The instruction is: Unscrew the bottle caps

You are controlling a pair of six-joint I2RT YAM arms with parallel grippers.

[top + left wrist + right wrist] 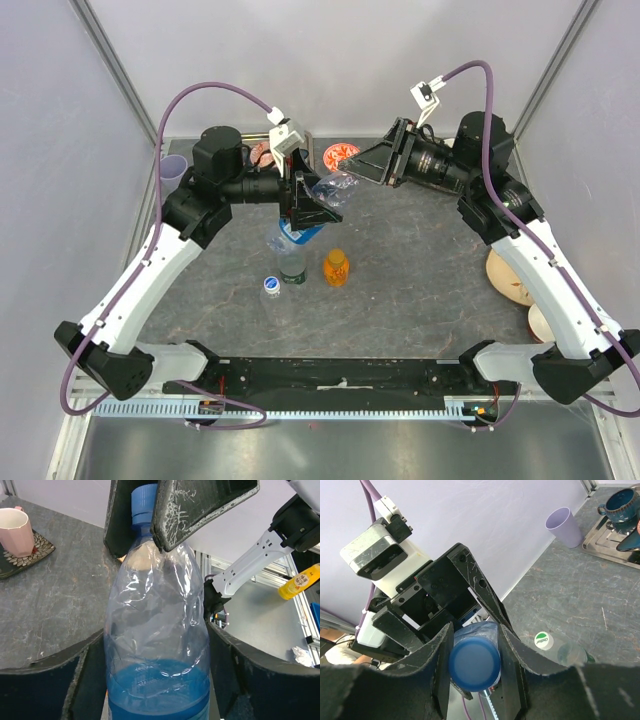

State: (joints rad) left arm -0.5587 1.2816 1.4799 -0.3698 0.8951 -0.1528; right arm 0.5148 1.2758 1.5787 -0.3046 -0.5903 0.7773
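Grey stone-look table (430,260) inside white walls; clear bottle (335,186) held up off it, upper middle of the top view.

Being clamped around the body by the left gripper (156,641), fingers closing on both sides just above the blue lower part. Pinched at the blue cap (475,664) by the right gripper (475,640), one finger tight on each side. Lower down on the table, well apart from both: upright orange bottle (336,267), and near it to the left a white-and-blue cap (271,285).

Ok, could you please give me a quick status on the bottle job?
Left hand closing on clear bottle. Right hand shut on its blue cap, cap still on. Orange bottle stands apart.
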